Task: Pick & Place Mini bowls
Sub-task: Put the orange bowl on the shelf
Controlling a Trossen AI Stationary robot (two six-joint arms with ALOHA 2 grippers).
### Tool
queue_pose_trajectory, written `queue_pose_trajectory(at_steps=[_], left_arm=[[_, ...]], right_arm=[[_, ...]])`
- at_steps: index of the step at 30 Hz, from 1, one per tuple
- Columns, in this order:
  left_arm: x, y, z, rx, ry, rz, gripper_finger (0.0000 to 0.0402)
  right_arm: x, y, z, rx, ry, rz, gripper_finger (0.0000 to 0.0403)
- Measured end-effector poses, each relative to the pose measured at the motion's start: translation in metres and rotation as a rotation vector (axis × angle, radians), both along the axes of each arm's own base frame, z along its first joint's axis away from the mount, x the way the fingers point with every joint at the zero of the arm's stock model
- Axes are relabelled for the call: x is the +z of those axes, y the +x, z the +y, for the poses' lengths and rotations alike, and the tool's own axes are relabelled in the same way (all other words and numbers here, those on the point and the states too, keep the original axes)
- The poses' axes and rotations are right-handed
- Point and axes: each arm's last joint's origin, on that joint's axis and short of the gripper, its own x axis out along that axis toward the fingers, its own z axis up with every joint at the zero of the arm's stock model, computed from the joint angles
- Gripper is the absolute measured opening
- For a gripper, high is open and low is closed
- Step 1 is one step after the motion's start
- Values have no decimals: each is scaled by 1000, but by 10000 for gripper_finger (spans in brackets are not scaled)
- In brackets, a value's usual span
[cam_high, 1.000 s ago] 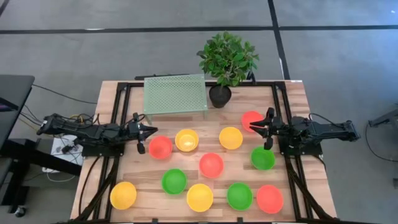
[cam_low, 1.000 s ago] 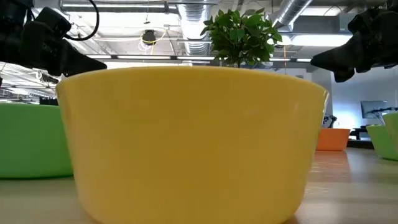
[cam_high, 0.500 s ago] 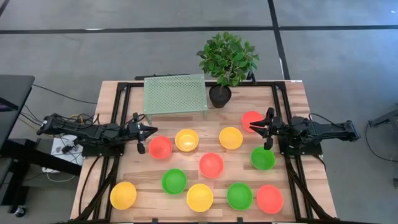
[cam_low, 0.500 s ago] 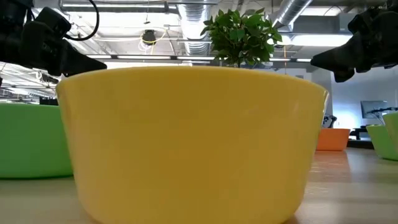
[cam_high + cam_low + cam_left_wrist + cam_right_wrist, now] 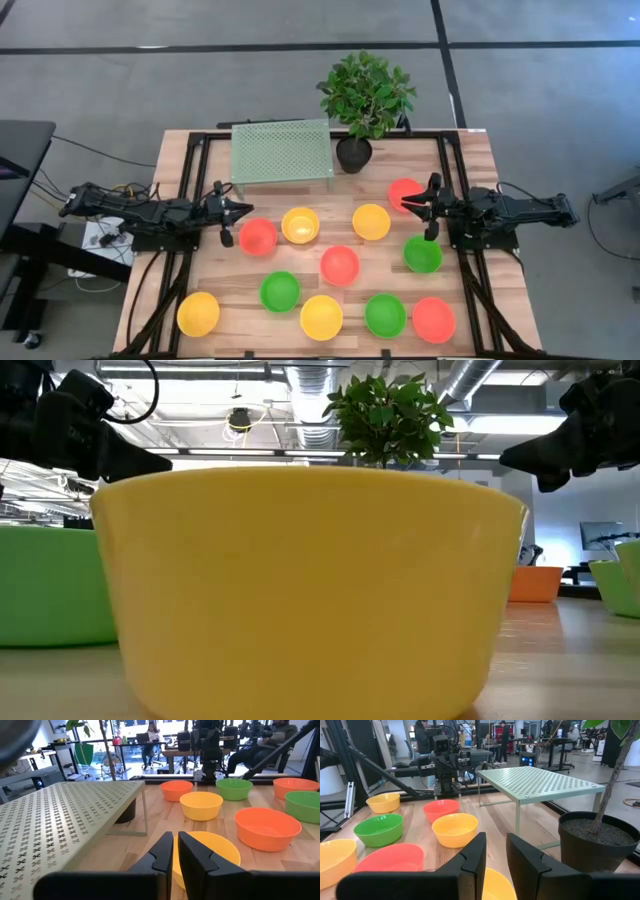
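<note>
Currently your left hand (image 5: 236, 209) hovers level, fingers nearly together and empty, beside a glossy red plastic mini bowl (image 5: 258, 236); your right hand (image 5: 423, 207), slightly apart, hovers over the table's (image 5: 470, 150) right side.

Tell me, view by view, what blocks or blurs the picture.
Low view: one yellow bowl sits right at the lens and fills most of the frame, soft in focus, hiding the table behind it. Left wrist view: a blurred dark shape blocks the upper left corner. High view: evenly lit, nothing blocked.
</note>
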Motion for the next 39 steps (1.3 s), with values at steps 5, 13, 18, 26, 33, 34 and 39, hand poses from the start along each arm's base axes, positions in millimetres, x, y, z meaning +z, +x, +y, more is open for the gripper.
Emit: queue_pose_trajectory(at_steps=[5, 13, 18, 26, 33, 34, 39], left_arm=[[4, 0, 0, 4, -9, -41, 30], [14, 0, 0, -1, -34, -149, 30], [19, 0, 0, -19, -64, -208, 30], [44, -1, 0, -20, -59, -266, 59], [87, 15, -4, -20, -18, -86, 130], [94, 19, -5, -21, -10, -44, 137], [123, 40, -11, -47, -1, 169, 148]], right_arm=[[0, 0, 0, 0, 0, 0, 71], [0, 0, 0, 0, 0, 0, 71], [0, 0, 0, 0, 0, 0, 71], [0, 0, 0, -4, -2, -4, 71], [2, 0, -1, -7, -1, -17, 71], [2, 0, -1, -12, -2, -17, 71], [2, 0, -2, -31, -19, -13, 71]])
